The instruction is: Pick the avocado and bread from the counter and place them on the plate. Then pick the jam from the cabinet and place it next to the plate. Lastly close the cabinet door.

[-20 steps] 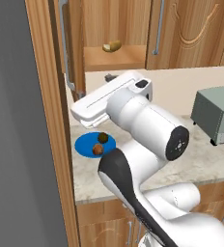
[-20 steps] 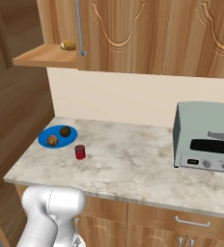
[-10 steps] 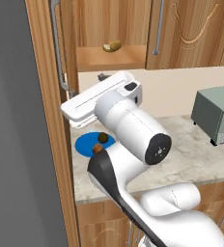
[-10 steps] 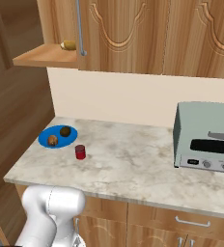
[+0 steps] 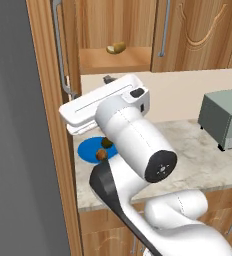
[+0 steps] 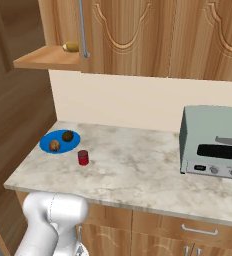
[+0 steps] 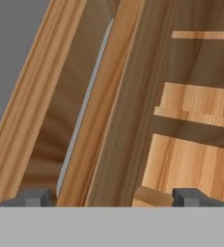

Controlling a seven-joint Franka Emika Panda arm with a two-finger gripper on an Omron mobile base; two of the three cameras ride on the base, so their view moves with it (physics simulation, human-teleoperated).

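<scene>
The blue plate (image 6: 59, 148) lies at the left end of the counter (image 6: 138, 167) with the dark avocado (image 6: 67, 136) and the orange-brown bread (image 6: 54, 145) on it. Just right of the plate stands the red jam (image 6: 83, 157). In the left base view the plate (image 5: 86, 148), avocado (image 5: 107, 142) and bread (image 5: 102, 155) peek out under my arm. The cabinet's left door (image 5: 47, 110) stands open, with its silver handle (image 5: 58, 50) on its left side. My gripper (image 5: 91, 86) is open and empty, right at that door. In the hand view the door's edge (image 7: 109, 144) runs between the fingertips (image 7: 34, 197).
A yellowish-tan lump (image 5: 116, 48) lies on the open cabinet shelf (image 6: 48, 59). A grey toaster oven (image 6: 213, 145) stands on the right of the counter. The other cabinet doors (image 6: 138, 35) are closed. My arm's elbow (image 5: 138, 145) hangs over the counter's left part.
My arm has swung left and brought the hand up against the open door. The plate, the avocado, the bread and the jam have not moved.
</scene>
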